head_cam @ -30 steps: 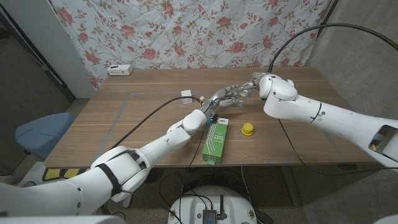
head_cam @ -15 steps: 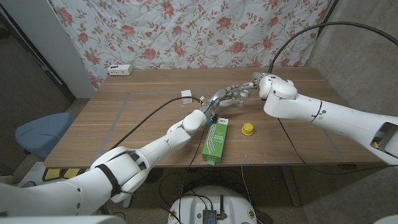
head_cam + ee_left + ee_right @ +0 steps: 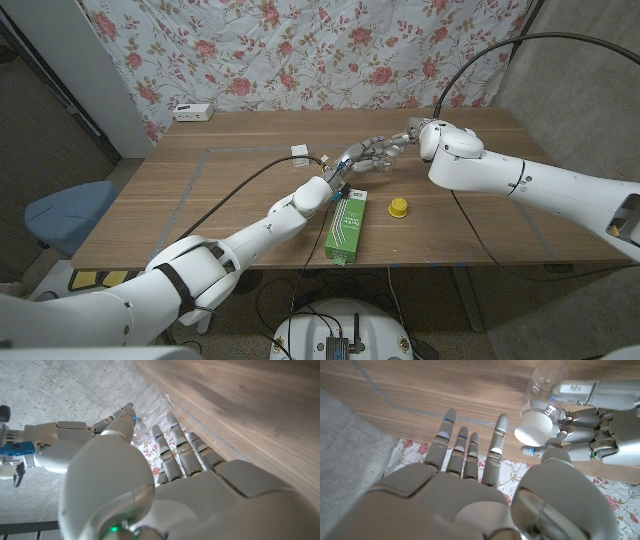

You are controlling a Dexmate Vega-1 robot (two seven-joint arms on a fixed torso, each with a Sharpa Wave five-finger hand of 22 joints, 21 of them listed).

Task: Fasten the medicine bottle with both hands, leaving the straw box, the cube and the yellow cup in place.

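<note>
Right now the left hand grips the medicine bottle at centre frame above the desk; the right hand, fingers spread, nears its white cap. A clumsy approach could knock the bottle askew.

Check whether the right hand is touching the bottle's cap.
Cannot tell. In the right wrist view the right hand reaches toward the white cap of the bottle, its thumb just beside the cap, but neither contact nor gap shows plainly.
</note>
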